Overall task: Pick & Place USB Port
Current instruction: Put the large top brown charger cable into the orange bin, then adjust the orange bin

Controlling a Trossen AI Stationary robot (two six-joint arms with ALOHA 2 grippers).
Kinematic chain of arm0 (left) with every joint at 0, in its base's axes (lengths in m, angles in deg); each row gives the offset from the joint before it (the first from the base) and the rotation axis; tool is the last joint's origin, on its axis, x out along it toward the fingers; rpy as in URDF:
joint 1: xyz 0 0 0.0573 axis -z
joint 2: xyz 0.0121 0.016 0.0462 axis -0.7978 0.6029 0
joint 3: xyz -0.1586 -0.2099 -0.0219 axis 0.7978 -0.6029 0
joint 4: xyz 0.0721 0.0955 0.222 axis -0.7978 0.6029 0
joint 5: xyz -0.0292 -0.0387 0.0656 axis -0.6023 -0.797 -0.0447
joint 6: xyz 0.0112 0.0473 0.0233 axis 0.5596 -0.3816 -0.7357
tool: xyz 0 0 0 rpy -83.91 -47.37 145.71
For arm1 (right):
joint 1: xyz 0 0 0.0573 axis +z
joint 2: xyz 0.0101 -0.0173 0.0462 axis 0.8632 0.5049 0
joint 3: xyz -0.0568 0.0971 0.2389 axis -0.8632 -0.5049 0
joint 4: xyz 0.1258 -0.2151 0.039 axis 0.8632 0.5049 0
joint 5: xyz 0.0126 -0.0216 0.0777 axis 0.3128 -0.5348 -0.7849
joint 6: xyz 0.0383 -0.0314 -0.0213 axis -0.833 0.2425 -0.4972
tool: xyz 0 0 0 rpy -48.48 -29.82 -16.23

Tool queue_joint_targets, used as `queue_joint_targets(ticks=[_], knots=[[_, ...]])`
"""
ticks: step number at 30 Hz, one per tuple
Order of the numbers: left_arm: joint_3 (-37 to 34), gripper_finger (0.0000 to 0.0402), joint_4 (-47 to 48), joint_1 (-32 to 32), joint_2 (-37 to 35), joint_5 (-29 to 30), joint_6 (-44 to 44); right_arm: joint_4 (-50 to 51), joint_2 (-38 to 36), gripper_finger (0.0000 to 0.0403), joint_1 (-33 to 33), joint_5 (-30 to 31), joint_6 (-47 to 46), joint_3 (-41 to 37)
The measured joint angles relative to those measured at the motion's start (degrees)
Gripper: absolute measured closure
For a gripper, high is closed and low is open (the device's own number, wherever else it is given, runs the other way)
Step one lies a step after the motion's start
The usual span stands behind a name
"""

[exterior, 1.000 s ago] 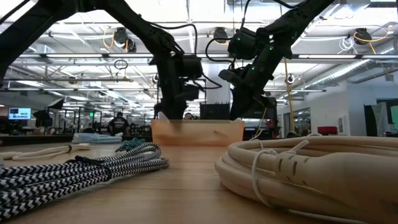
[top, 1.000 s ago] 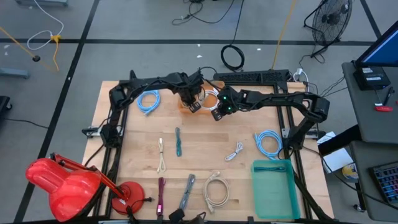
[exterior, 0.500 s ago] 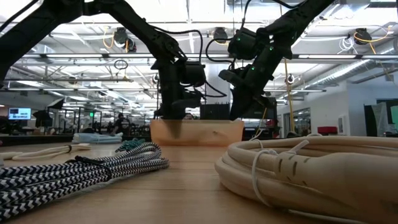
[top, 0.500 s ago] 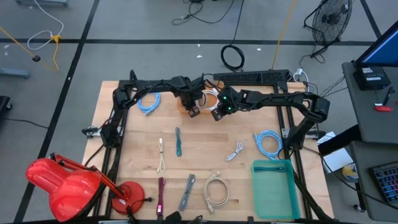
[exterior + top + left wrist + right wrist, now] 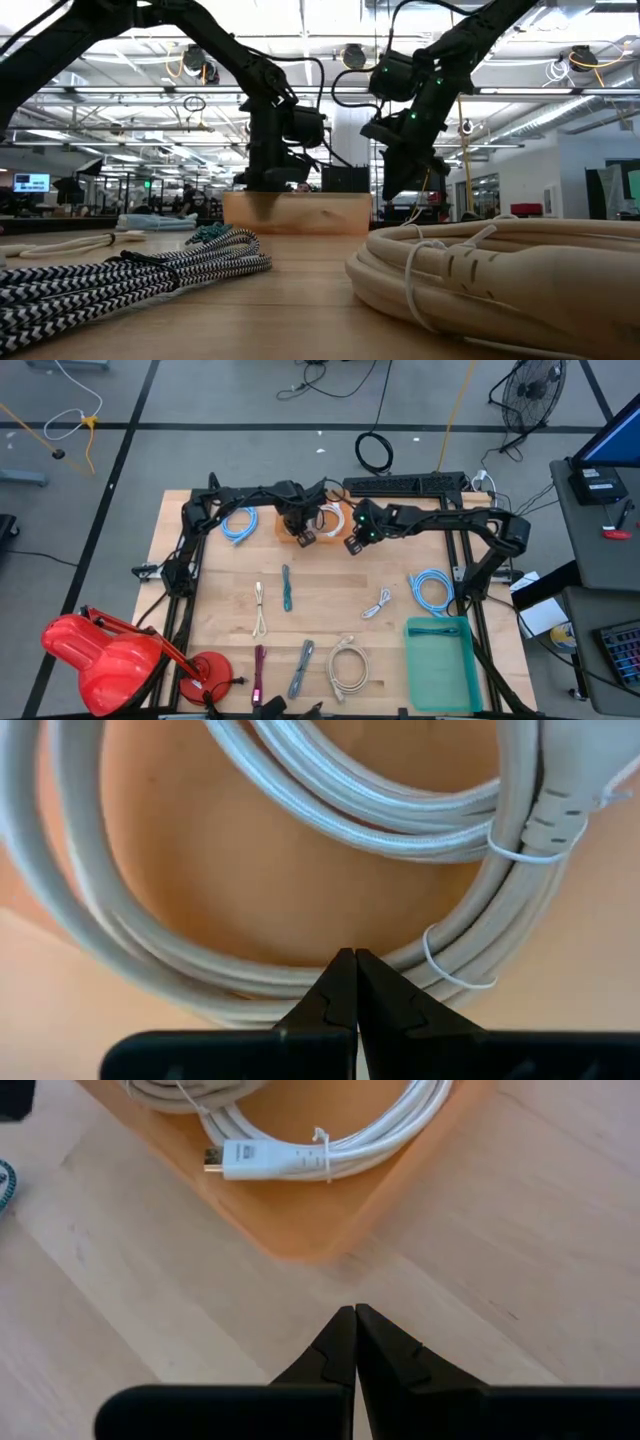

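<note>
With white coiled cables (image 5: 330,1130) already in the shallow orange tray (image 5: 315,530) at twelve o'clock, both empty pincers, left pincer (image 5: 355,982) and right pincer (image 5: 355,1338), are pressed together, while more cables wait on the wooden tabletop (image 5: 330,595).

Coiled white cables (image 5: 335,517) crowd the orange tray (image 5: 290,535); bare table (image 5: 340,585) alongside.

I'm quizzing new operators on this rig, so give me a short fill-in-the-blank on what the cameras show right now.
1. The left tool hovers over a coiled white cable, and its fingers are ____.
2. That cable lies in an orange ____, seen in the right wrist view.
3. The right tool is over bare ____ beside that orange holder, and it grips nothing.
4. In the high view, the green bin sits nearest the ____ arm.

Missing words: shut; tray; table; right
</note>
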Motion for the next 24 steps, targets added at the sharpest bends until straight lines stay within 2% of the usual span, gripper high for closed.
queue_joint_targets(ticks=[6,12,15,18,21,24], knots=[[1.96,0.0401,-2.60,-0.30,-2.25,0.09,0.44,0.11,-2.71,0.0403,-0.01,0.91,-0.16,0.00],[6.86,0.0401,-1.61,-1.44,-2.78,0.00,0.99,-0.10,-6.82,0.0403,-0.53,1.07,-1.04,0.04],[10.05,0.0401,0.56,-2.14,-2.82,-0.14,2.01,-1.69,-9.26,0.0403,-0.48,0.37,0.45,0.05],[13.06,0.0401,4.32,-2.98,-2.84,0.98,2.40,-3.32,-11.48,0.0403,-0.35,-2.83,1.25,0.09],[15.66,0.0401,8.81,-4.71,-2.88,3.20,4.61,-3.46,-14.34,0.0403,-0.29,-4.41,-1.07,0.07],[17.06,0.0401,13.05,-7.12,-2.94,2.70,8.23,-3.32,-17.65,0.0403,-0.31,-6.17,-2.48,0.07]])
